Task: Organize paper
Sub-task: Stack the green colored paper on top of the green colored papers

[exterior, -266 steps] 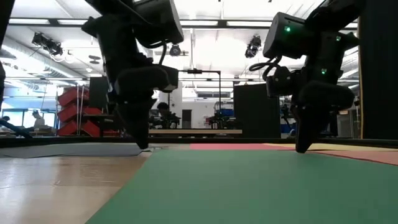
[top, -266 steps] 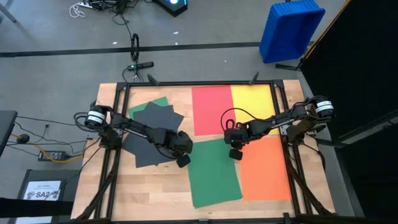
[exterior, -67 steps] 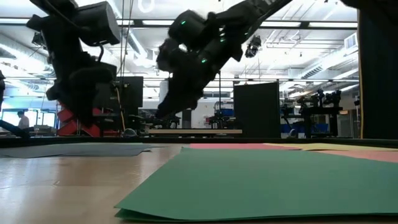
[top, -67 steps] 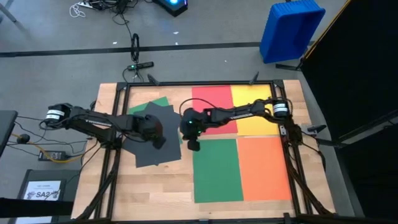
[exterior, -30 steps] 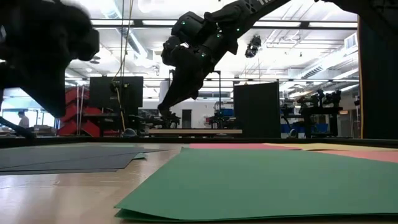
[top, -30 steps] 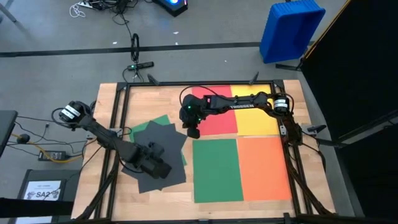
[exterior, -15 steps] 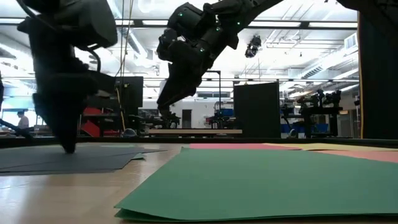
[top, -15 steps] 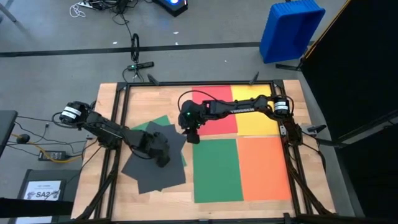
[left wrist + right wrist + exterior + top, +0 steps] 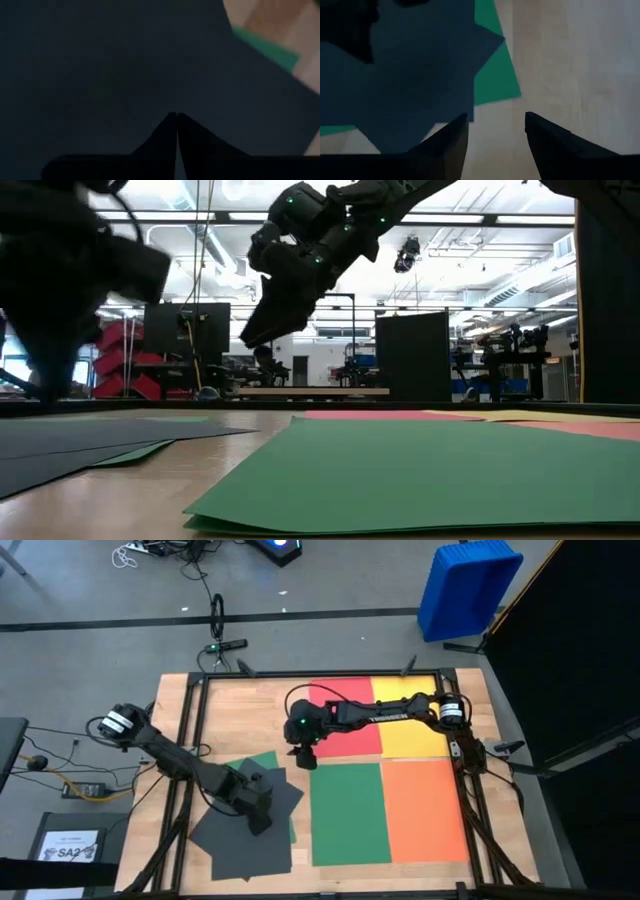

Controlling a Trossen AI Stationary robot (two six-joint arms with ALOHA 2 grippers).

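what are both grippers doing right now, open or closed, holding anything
Left gripper: shut, pressed down on the dark grey paper, not gripping it.
Right gripper: open, empty, above bare table.

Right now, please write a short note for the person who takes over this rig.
Left gripper: shut, pressing on the dark grey sheets.
Right gripper: open, empty, raised above bare wood by the red sheet.
Placed: red, yellow sheet, large green sheet and orange sheet form a neat grid.
Left: square up the fanned grey pile and the green sheet under it.
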